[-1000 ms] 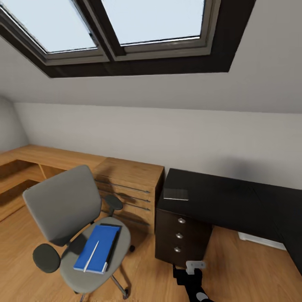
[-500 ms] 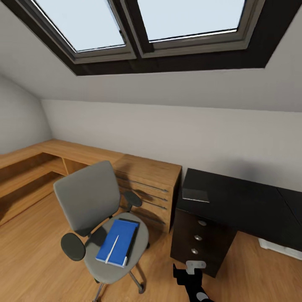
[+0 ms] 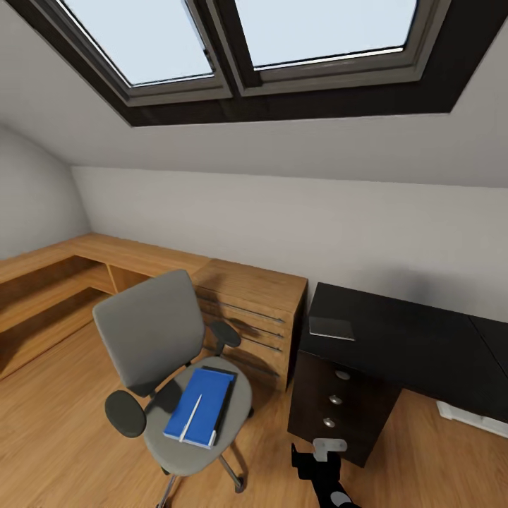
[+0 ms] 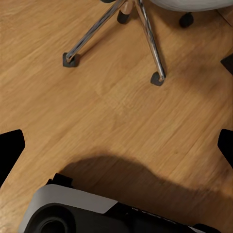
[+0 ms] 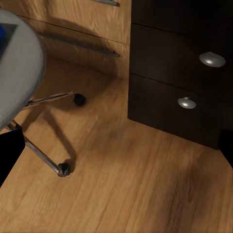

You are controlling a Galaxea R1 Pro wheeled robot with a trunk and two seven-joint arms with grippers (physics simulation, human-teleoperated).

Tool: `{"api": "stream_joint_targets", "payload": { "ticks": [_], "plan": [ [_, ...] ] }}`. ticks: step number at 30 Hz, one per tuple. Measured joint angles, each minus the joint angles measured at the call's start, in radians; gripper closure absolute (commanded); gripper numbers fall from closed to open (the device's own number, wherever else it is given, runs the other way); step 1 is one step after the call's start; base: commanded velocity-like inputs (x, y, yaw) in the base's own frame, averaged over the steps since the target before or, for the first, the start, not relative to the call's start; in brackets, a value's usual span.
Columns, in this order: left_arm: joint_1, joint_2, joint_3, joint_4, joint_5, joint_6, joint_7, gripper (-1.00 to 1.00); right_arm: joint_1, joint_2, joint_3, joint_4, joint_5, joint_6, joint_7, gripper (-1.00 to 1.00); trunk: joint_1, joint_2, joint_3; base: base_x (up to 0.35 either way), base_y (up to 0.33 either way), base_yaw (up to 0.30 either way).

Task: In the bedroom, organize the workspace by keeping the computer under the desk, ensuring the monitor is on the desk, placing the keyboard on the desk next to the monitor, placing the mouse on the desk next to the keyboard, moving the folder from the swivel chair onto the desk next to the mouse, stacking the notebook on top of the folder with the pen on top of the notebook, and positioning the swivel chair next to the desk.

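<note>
We see matt grey cloth on the swivel chair (image 3: 152, 339), chrome legs; glossy blue folder (image 3: 200, 406); satin-black desk (image 3: 395, 342), brushed-metal knobs (image 5: 212, 59); oak-grain cabinet (image 3: 254, 310) and floor (image 4: 121, 102).

No text, label, brand, number or sign can be read anywhere.

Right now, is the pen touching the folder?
Touching. The head view shows the pen lying flat along the folder on the chair seat, with no gap between them.
</note>
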Motion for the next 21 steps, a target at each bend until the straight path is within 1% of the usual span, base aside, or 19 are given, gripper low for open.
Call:
{"api": "stream_joint_targets", "payload": {
  "ticks": [11, 13, 21],
  "plan": [
    [0.0, 0.0, 0.0, 0.0, 0.0, 0.0, 0.0, -1.0, 0.0, 0.0, 0.0, 0.0, 0.0, 0.0, 0.0, -1.0, 0.0, 0.0, 0.0, 0.0, 0.0, 0.01],
    [0.0, 0.0, 0.0, 0.0, 0.0, 0.0, 0.0, -1.0, 0.0, 0.001, 0.0, 0.0, 0.001, 0.0, 0.0, -1.0, 0.0, 0.0, -0.002, 0.0, 0.0, 0.126],
    [0.0, 0.001, 0.0, 0.001, 0.001, 0.0, 0.0, -1.0, 0.0, 0.001, 0.0, 0.0, 0.0, -0.011, -0.001, -1.0, 0.0, 0.0, -0.008, 0.0, 0.0, 0.223]
  ]
}}
